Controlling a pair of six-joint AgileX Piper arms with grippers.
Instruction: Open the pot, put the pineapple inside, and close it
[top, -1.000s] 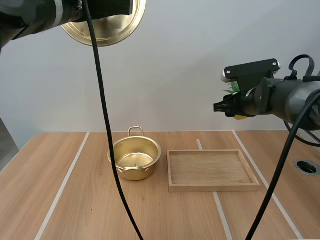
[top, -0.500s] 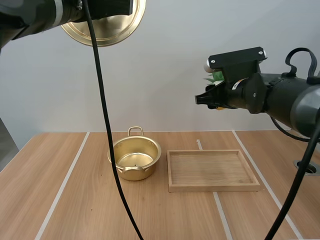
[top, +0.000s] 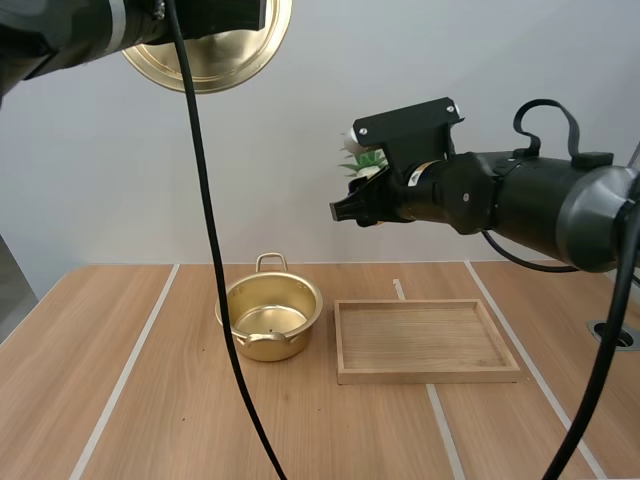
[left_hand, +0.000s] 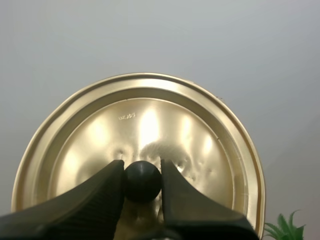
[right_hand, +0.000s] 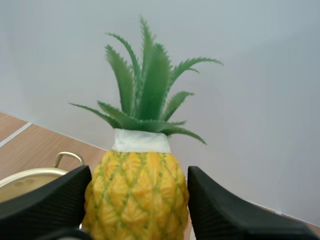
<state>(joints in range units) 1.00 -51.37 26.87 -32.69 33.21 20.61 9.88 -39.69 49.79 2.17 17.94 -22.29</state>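
Both aloft: left end effector (left_hand: 142, 174) pinches lid (left_hand: 145, 115), right end effector (right_hand: 137, 186) pinches pineapple (right_hand: 136, 170); pot (top: 268, 318), tray (top: 428, 376) on white-lined wooden desk (top: 150, 400).

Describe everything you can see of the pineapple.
The pineapple looks like a plastic toy: a yellow body crossed by greenish diamond lines, a white collar, and a crown of stiff, spiky green leaves. It stands upright, crown up. The right claw pinches its body from both sides with its black fingers; nothing else touches it. It hangs in the air high above the table, beside rather than over the open pot.
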